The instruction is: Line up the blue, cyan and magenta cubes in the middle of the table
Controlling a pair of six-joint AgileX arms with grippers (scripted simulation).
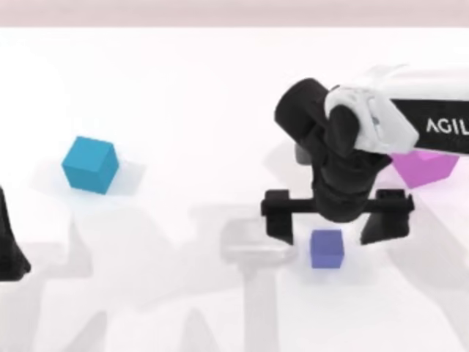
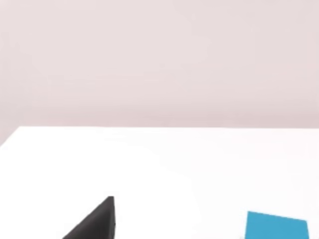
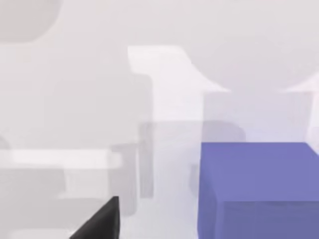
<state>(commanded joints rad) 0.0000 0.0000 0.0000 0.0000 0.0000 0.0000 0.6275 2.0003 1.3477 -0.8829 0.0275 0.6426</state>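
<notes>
White table [image 1: 190,88], pale band along far edge. Right gripper [image 1: 335,226] spread wide over blue cube [image 1: 327,248] near centre — nothing held. Lower squarely, then close. Cyan cube [image 1: 90,164] left, magenta cube [image 1: 425,166] right.

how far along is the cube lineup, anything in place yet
Nothing is lined up yet. The blue cube sits near the middle with the right gripper open above it, not gripping. The cyan cube lies far to the left, and the magenta cube sits at the right, partly under the right arm. The left gripper is parked at the left edge.
</notes>
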